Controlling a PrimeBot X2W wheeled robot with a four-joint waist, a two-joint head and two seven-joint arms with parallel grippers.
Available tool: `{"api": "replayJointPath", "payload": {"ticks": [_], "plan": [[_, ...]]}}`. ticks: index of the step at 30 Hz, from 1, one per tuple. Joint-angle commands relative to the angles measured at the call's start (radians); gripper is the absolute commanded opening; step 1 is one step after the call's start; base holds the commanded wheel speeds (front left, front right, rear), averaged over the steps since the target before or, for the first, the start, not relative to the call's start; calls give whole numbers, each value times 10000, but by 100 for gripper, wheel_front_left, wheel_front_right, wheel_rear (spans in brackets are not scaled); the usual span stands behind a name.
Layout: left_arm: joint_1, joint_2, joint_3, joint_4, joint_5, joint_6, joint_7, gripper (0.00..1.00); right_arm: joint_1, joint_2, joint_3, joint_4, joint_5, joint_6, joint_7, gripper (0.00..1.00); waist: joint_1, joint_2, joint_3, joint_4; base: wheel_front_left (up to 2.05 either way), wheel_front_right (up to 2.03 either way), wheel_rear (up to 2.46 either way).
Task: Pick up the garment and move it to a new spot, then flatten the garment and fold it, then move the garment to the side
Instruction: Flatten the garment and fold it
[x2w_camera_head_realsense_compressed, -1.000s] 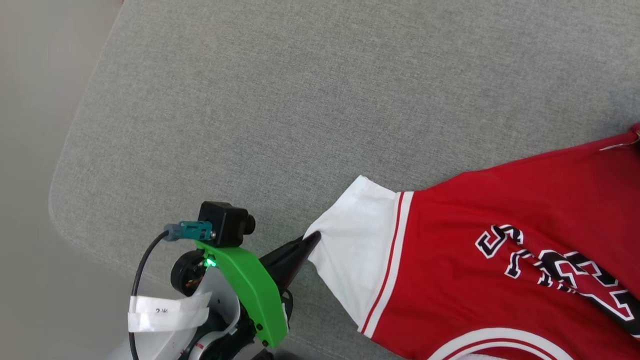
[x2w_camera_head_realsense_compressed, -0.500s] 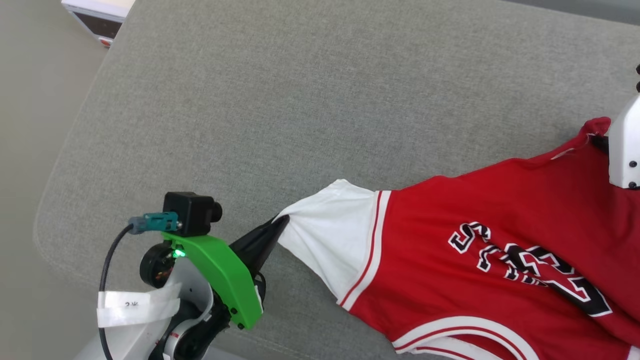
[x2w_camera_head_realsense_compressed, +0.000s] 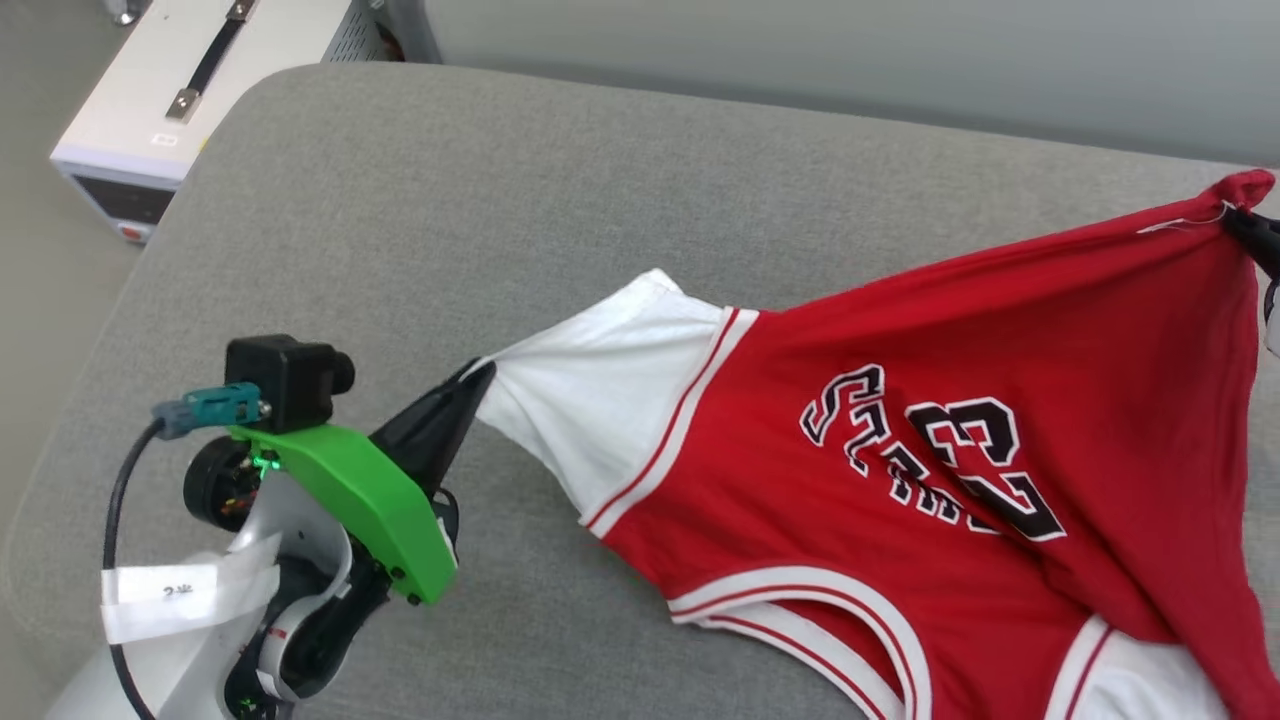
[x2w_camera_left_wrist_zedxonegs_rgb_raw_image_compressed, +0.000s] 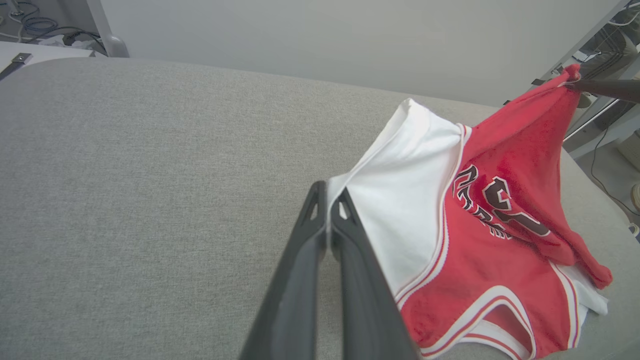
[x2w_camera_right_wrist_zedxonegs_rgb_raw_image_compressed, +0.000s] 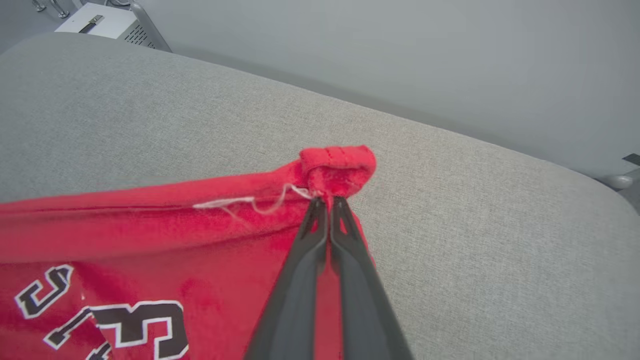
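Grey cushion (x2w_camera_head_realsense_compressed: 500, 200), frame centre-right: garment (x2w_camera_head_realsense_compressed: 1100, 350) strung between my left gripper (x2w_camera_head_realsense_compressed: 478, 378), clamped on white sleeve (x2w_camera_head_realsense_compressed: 600, 400), and right gripper (x2w_camera_right_wrist_zedxonegs_rgb_raw_image_compressed: 327, 202), clamped on red corner (x2w_camera_right_wrist_zedxonegs_rgb_raw_image_compressed: 337, 162); pick-up step; next, probably a level joint lift.

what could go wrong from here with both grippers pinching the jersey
1. The left gripper holds just the edge of the white sleeve; with the garment pulled taut, it might slip free.
2. The right gripper pinches a small bunched red corner beside a loose thread; hard pulling may strain that seam.
3. The other sleeve is partly under a red fold and may stay creased on the grey cushion.
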Motion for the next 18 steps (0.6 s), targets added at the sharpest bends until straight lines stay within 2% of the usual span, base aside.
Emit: {"api": "replayJointPath", "payload": {"ticks": [1, 10, 18], "plan": [[-291, 88, 152, -50, 128, 72, -136, 0, 226, -108, 2, -145, 154, -9, -227, 0, 0, -1, -710, -660, 0, 0, 0], [-770, 437, 924, -672, 615, 387, -774, 0, 1132, -297, -263, -1398, 478, -9, -1185, 0, 0, -1, -1553, -1327, 0, 0, 0], [-1455, 721, 1655, -1503, 1123, 629, -1360, 0, 1786, -153, -1146, -3006, 464, -9, -1475, 0, 0, -1, -1990, -1756, 0, 0, 0]]}}
